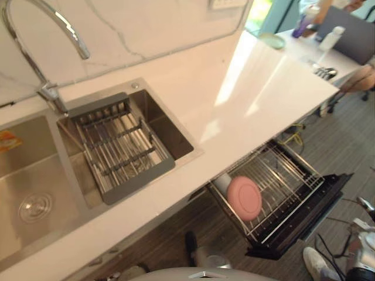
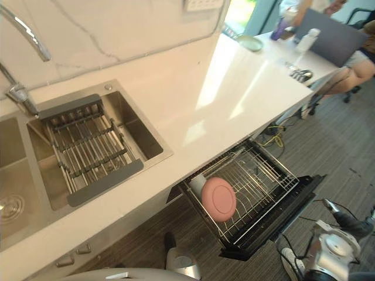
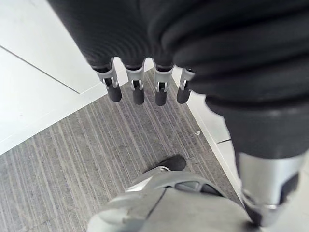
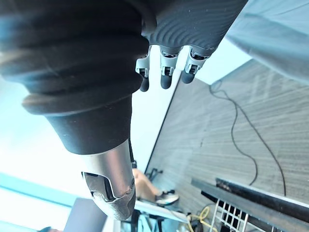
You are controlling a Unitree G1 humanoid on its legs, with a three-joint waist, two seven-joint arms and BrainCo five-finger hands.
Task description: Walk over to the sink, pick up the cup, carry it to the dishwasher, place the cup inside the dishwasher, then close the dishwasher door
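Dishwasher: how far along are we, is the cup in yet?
Looks done: what appears to be the white cup sits in the dishwasher rack beside a pink plate, and the sink's rack holds no cup. In hand: nothing. The left hand and right hand hang open above the floor. Left: the dishwasher door stands open and needs closing.
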